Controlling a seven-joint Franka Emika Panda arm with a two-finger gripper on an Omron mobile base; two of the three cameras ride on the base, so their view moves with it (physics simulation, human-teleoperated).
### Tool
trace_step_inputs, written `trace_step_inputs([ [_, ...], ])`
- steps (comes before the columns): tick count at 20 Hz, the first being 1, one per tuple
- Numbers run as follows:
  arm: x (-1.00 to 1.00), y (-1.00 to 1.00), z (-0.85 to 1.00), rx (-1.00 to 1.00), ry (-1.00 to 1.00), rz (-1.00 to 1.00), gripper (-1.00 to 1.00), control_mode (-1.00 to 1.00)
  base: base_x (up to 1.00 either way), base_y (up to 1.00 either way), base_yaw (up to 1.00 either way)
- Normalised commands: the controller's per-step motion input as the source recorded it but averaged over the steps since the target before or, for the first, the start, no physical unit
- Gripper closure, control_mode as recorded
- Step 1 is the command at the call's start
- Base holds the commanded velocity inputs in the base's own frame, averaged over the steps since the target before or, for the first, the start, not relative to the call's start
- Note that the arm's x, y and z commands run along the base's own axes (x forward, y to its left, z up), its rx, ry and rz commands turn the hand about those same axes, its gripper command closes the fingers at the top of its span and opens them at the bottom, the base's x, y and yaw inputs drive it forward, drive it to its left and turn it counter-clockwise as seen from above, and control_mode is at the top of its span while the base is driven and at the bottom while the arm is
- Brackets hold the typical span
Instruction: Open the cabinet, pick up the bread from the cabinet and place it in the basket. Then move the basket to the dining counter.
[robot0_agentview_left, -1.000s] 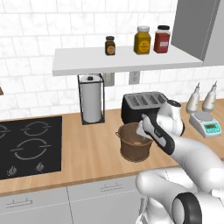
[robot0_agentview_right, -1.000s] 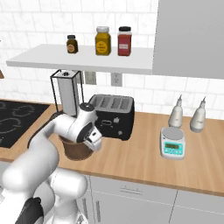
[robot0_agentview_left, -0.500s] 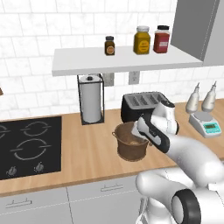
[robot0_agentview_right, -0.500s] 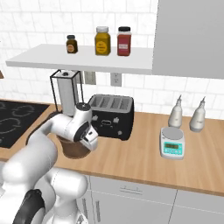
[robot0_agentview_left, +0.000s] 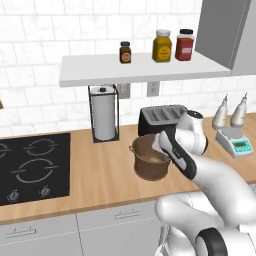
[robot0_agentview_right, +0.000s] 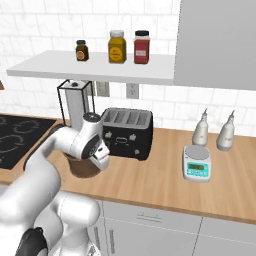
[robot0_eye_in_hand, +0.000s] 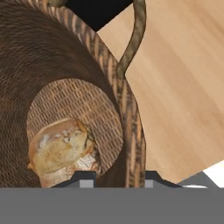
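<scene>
The dark-brown woven basket (robot0_agentview_left: 148, 165) (robot0_agentview_right: 81, 168) hangs just above the wooden worktop in front of the toaster. In the hand view the bread (robot0_eye_in_hand: 61, 151), a golden-brown bun, lies on the bottom of the basket (robot0_eye_in_hand: 43, 52). My gripper (robot0_eye_in_hand: 118, 177) (robot0_agentview_left: 160, 146) (robot0_agentview_right: 101, 161) reaches down over the basket's right rim, one fingertip inside the wall and one outside, shut on the rim below the loop handle (robot0_eye_in_hand: 133, 39). The grey cabinet (robot0_agentview_left: 222, 30) (robot0_agentview_right: 220, 40) hangs at the upper right, its door closed. The dining counter is out of view.
A black toaster (robot0_agentview_left: 162, 116) (robot0_agentview_right: 127, 132) stands just behind the basket. A paper towel holder (robot0_agentview_left: 104, 119) and the black hob (robot0_agentview_left: 30, 165) are to the left; a scale (robot0_agentview_right: 197, 164) and two bottles (robot0_agentview_right: 214, 131) are to the right. A shelf (robot0_agentview_left: 140, 67) holds three jars.
The fingers have come together on the basket's rim. The hand has risen slightly with the basket. The basket and bread have moved a little up and to the left.
</scene>
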Motion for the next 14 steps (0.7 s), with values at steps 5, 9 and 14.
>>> trace_step_inputs([
  [5, -0.46, -0.03, 0.52, 0.00, -0.24, -0.27, 1.00, -1.00, 0.00, 0.00, 0.00],
  [9, -0.78, -0.39, 0.86, 0.00, -0.04, -0.18, 1.00, -1.00, 0.00, 0.00, 0.00],
  [14, -0.75, -0.80, 0.80, -0.01, 0.00, -0.02, 1.00, -1.00, 0.00, 0.00, 0.00],
])
